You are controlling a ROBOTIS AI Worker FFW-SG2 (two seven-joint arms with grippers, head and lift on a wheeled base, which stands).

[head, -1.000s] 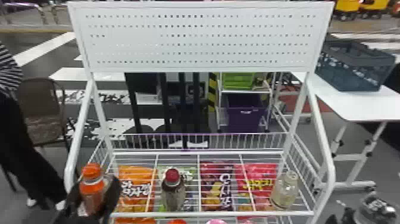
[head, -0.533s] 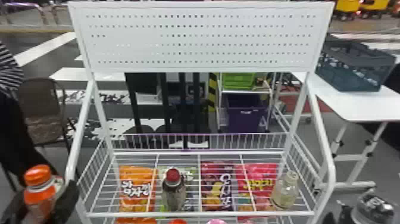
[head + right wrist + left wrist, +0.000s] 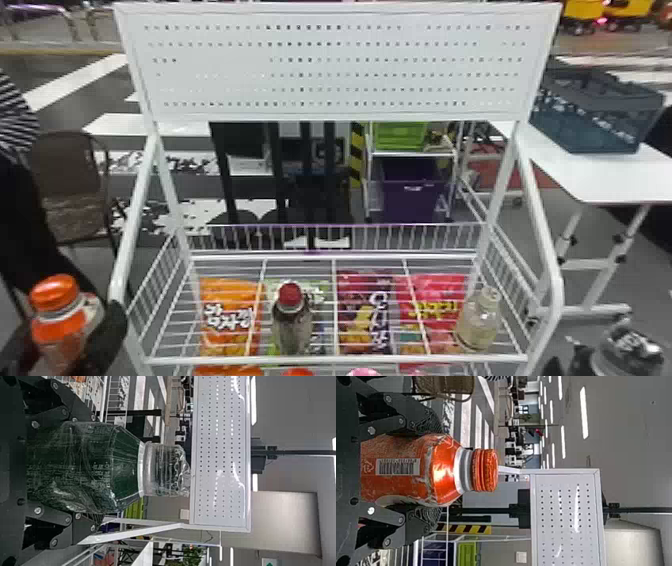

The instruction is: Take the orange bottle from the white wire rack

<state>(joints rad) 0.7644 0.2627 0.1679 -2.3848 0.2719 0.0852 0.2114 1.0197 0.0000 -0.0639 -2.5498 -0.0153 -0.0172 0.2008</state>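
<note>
Because squeezing both sides should stop slips, the left black gripper (image 3: 433, 471) pinches the round orange plastic bottle (image 3: 443, 469) beside the white wire rack (image 3: 320, 359); the right black gripper (image 3: 95, 471) holds a clear plastic bottle (image 3: 126, 465), each bottle-wide open.

Dark crate (image 3: 600, 127) was just sitting on a white table (image 3: 610, 177), with a brown chair (image 3: 70, 175) way off left. Kinda liked the green bin (image 3: 400, 136) above the purple one (image 3: 412, 202).
</note>
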